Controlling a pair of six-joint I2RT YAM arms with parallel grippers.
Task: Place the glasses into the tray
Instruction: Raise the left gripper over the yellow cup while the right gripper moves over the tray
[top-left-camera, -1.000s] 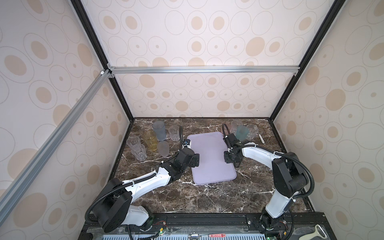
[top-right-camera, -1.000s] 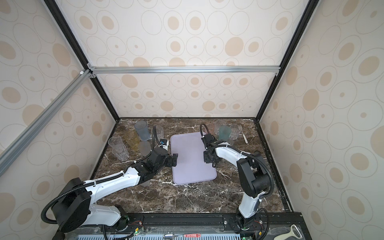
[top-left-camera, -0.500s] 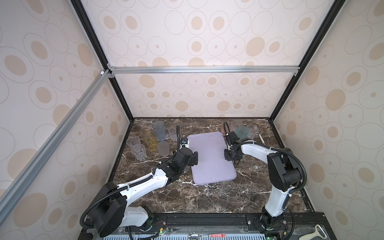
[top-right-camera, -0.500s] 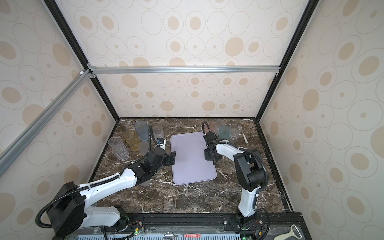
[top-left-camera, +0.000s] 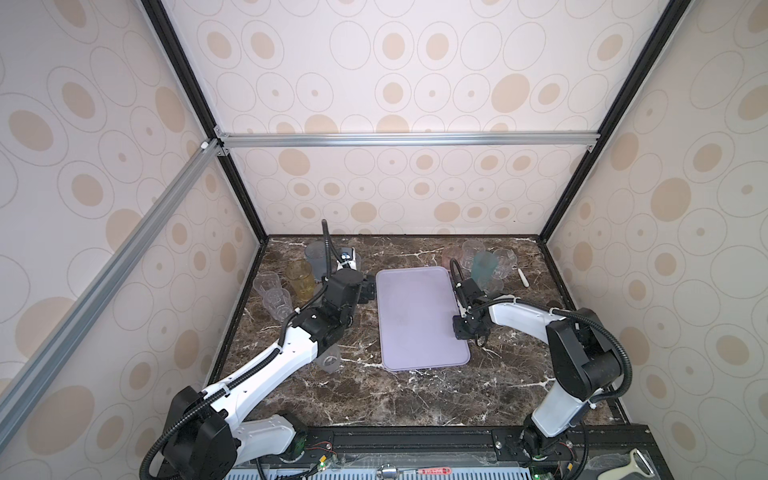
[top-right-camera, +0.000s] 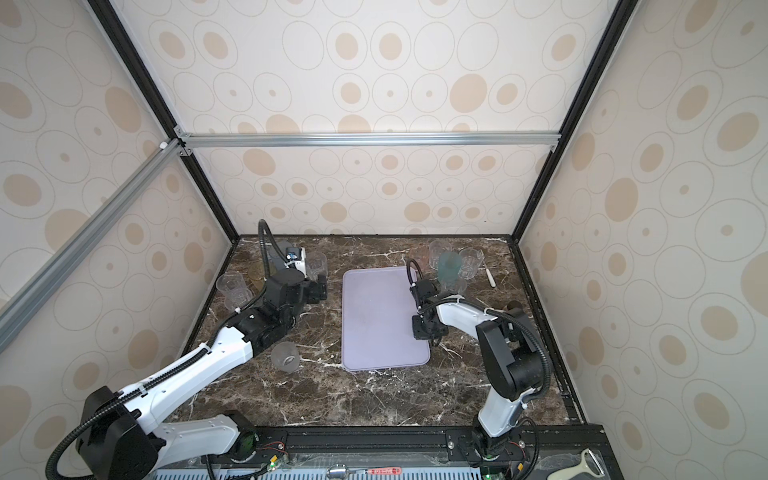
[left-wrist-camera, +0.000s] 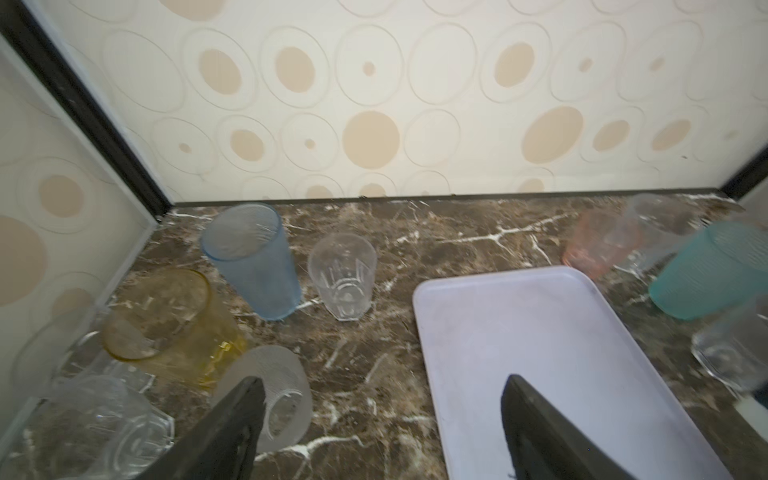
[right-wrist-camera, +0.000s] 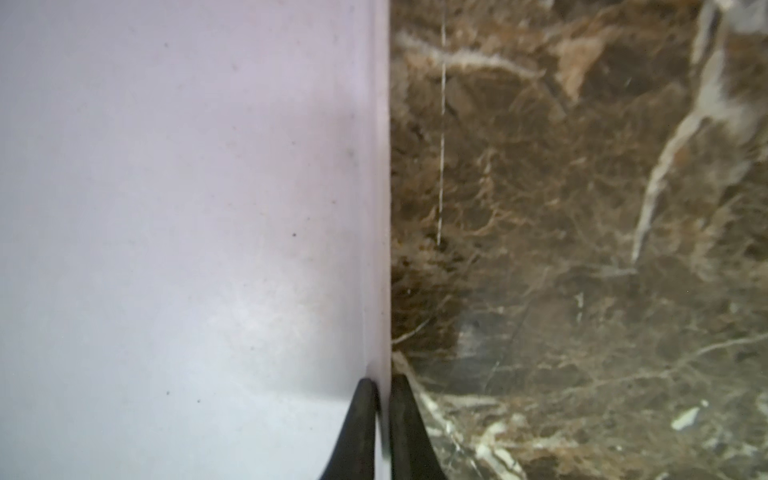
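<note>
Marble table (top-left-camera: 415, 399) carries lavender tray (top-left-camera: 415, 316) mid-table. Glasses (top-left-camera: 300, 282) cluster on marble left of it; teal glass (top-left-camera: 484, 266) & others at its far-right corner. R gripper (right-wrist-camera: 384, 386) pinches tray's right rim; L gripper (left-wrist-camera: 382, 380) gapes wide, empty.

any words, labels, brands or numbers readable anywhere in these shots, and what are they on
No text can be read in any view.
Red strip by the front rail: may carry print, but it is too small to read.
Tray: plain, no label or mark.
Glasses: only moulded ribs and patterns, no words or numbers.
</note>
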